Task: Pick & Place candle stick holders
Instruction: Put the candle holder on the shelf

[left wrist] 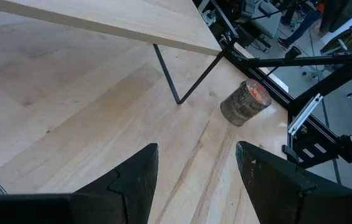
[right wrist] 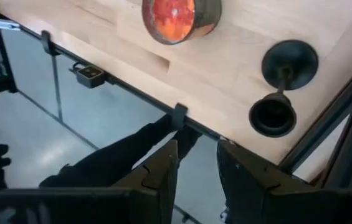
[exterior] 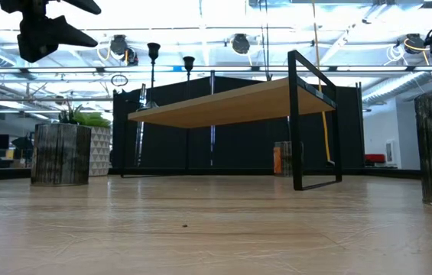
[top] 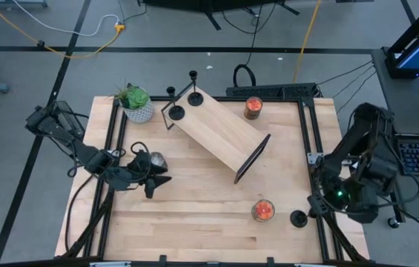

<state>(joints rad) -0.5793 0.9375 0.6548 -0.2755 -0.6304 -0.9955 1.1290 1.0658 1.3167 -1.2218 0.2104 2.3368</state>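
Two black candle stick holders (top: 176,113) (top: 194,97) stand on their disc bases on the far left end of a tilted wooden shelf (top: 220,133); the low view shows them atop it (exterior: 154,52). A third holder (right wrist: 281,87) (top: 298,218) stands on its base on the table near the right near corner. My right gripper (right wrist: 197,168) (top: 315,204) hovers above that corner, beside this holder, its fingers a narrow gap apart with nothing between them. My left gripper (left wrist: 197,168) (top: 157,180) waits open over the table's left side, raised (exterior: 47,30).
A grey jar candle (top: 155,159) stands beside the left gripper. One orange jar candle (top: 262,210) stands close to the third holder, another (top: 253,107) at the far side. A potted plant (top: 136,104) sits at the far left. Black frame rails (top: 309,148) edge the table.
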